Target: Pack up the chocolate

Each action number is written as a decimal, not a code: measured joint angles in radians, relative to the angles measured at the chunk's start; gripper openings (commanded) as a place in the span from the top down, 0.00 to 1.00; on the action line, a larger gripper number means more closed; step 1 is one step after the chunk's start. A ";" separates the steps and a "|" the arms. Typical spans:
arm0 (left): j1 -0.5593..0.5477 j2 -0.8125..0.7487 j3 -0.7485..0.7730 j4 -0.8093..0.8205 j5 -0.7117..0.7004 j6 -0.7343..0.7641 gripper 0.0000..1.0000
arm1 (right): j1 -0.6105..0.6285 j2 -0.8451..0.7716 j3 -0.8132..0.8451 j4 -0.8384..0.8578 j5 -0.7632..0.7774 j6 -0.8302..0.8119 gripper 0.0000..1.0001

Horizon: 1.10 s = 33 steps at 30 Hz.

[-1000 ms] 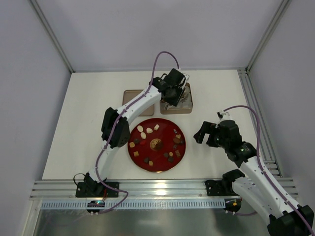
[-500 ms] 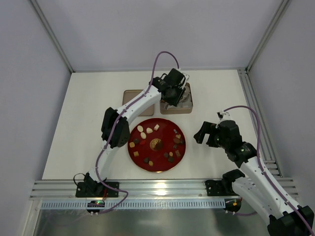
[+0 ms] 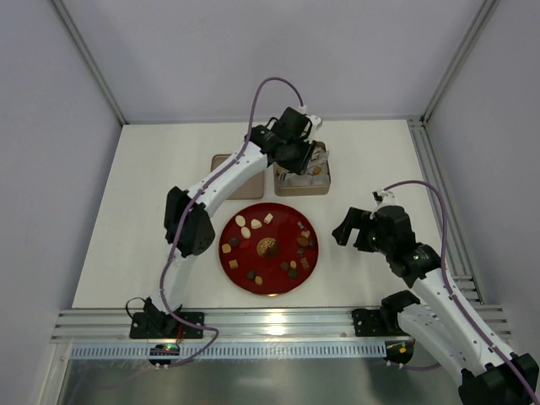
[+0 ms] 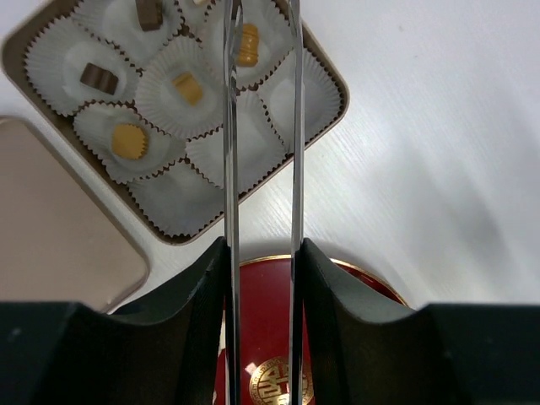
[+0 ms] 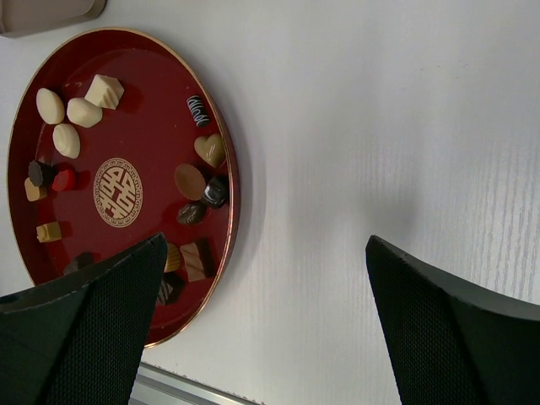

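My left gripper [image 3: 297,150] [image 4: 261,249] is shut on a pair of metal tongs [image 4: 228,152] that reach out over the tan box [image 3: 325,187] [image 4: 337,84] of white paper cups. The blades stand slightly apart, and a caramel chocolate [image 4: 247,44] lies in a cup between them. Other chocolates [image 4: 128,141] lie in neighbouring cups. Several more chocolates [image 3: 294,268] [image 5: 190,181] lie on the red plate [image 3: 283,232] [image 5: 126,118] [image 4: 261,304]. My right gripper [image 3: 354,228] [image 5: 266,240] hangs open over bare table, right of the plate.
The box's tan lid [image 3: 224,164] [image 4: 51,245] lies flat to the left of the box. A metal rail [image 3: 253,325] runs along the near table edge. Grey walls close in the left, right and far sides.
The left arm's wrist has drawn back a little toward the far side and its elbow has swung left. The tong blades have parted slightly. The right arm has not moved.
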 measured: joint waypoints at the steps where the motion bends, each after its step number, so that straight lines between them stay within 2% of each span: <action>1: 0.003 -0.021 -0.003 0.003 0.008 -0.001 0.62 | 0.000 0.000 0.003 0.000 0.000 0.000 0.00; 3: 0.019 -0.087 -0.046 0.032 0.036 -0.014 0.62 | 0.000 0.000 0.008 0.001 0.000 0.000 0.00; 7: 0.110 -0.309 -0.262 0.113 0.090 -0.071 0.62 | 0.000 0.004 0.013 0.008 -0.005 0.000 0.00; 11: 0.325 -0.534 -0.478 0.206 0.064 -0.138 0.61 | 0.000 0.021 0.021 0.021 -0.017 -0.002 0.00; 14: 0.507 -0.627 -0.605 0.247 -0.008 -0.164 0.61 | 0.000 0.034 0.027 0.032 -0.029 -0.006 0.00; 18: 0.667 -0.641 -0.733 0.271 -0.025 -0.180 0.62 | 0.000 0.055 0.031 0.053 -0.055 -0.011 0.00; 21: 0.736 -0.607 -0.800 0.276 -0.021 -0.182 0.62 | 0.000 0.069 0.032 0.066 -0.072 -0.015 0.00; 33: 0.797 -0.474 -0.853 0.331 -0.018 -0.203 0.60 | 0.000 0.080 0.038 0.084 -0.095 -0.023 0.00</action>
